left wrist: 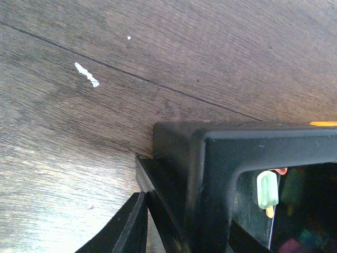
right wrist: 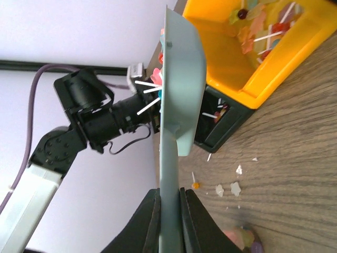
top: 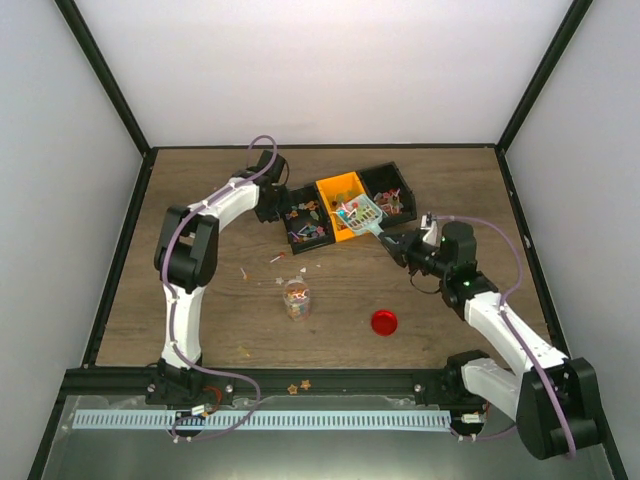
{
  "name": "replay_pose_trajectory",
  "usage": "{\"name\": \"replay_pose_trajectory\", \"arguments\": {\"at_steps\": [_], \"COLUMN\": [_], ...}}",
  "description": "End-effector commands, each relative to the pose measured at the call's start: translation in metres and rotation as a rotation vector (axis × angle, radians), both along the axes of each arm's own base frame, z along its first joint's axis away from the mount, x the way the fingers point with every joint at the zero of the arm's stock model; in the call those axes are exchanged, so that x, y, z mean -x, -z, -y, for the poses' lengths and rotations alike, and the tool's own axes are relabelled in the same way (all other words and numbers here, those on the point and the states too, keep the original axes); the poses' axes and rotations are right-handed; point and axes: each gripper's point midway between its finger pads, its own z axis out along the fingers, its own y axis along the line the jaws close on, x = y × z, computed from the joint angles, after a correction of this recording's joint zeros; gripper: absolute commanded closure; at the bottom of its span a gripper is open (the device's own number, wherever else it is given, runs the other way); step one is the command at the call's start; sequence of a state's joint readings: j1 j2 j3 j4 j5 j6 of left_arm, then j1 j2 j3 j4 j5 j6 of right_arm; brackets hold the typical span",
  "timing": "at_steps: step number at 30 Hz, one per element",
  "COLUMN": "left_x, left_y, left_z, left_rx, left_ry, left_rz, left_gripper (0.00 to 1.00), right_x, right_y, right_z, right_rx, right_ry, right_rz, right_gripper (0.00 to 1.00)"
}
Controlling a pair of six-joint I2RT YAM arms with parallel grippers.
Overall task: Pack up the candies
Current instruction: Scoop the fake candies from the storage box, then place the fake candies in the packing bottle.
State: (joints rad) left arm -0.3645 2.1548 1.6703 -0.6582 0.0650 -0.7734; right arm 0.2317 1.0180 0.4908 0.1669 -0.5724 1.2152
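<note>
Wood-grain tabletop (top: 200, 290), white walls (top: 320, 70); right pincer (right wrist: 169, 196) clamped on scoop (right wrist: 180, 89), left pincer (top: 269, 207) on black bin (left wrist: 237, 142).

- Robot lab test cell, not a home or a shop.
- Plain white panels (top: 330, 70) box me in on three sides, with black frame posts (top: 105, 85) at the corners.
- A wood-grain table (top: 200, 290) is the floor of the box.
- My left arm (top: 190, 250) and right arm (top: 510, 340) are bolted to a black rail (top: 330, 383) at the near edge, with purple cables (top: 172, 300) strung along them.
- A black bin (top: 312, 249) and an orange bin (top: 338, 178) at the back are workshop parts trays.
</note>
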Motion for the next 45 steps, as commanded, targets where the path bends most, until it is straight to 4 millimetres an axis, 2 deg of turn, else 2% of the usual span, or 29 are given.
{"name": "replay_pose_trajectory", "arguments": {"at_steps": [1, 7, 12, 16, 21, 27, 32, 45], "left_x": [0.012, 0.012, 0.011, 0.01, 0.007, 0.006, 0.002, 0.006], "left_y": [0.004, 0.001, -0.001, -0.006, -0.015, -0.021, -0.028, -0.024], "left_z": [-0.003, -0.004, -0.01, -0.012, -0.012, -0.013, -0.018, -0.02], "left_rx": [0.006, -0.002, -0.03, -0.031, -0.027, -0.033, -0.058, -0.066], "left_ry": [0.0, 0.002, -0.012, -0.031, -0.04, -0.042, -0.043, -0.044], "left_rz": [-0.034, -0.022, -0.018, -0.004, 0.015, 0.033, 0.064, 0.058], "left_gripper": [0.74, 0.73, 0.64, 0.59, 0.57, 0.56, 0.55, 0.55], "right_x": [0.012, 0.022, 0.036, 0.051, 0.079, 0.105, 0.112, 0.129], "right_y": [-0.028, -0.044, -0.049, -0.054, -0.06, -0.065, -0.059, -0.047], "right_z": [-0.01, -0.017, -0.028, -0.042, -0.06, -0.065, -0.066, -0.077], "right_rx": [-0.032, -0.017, 0.001, -0.003, -0.018, -0.024, 0.013, 0.156], "right_ry": [-0.106, -0.185, -0.25, -0.309, -0.445, -0.559, -0.599, -0.65], "right_rz": [0.115, 0.14, 0.14, 0.154, 0.19, 0.216, 0.211, 0.173], "right_gripper": [0.99, 0.99, 0.99, 0.99, 0.99, 0.99, 0.99, 0.99]}}
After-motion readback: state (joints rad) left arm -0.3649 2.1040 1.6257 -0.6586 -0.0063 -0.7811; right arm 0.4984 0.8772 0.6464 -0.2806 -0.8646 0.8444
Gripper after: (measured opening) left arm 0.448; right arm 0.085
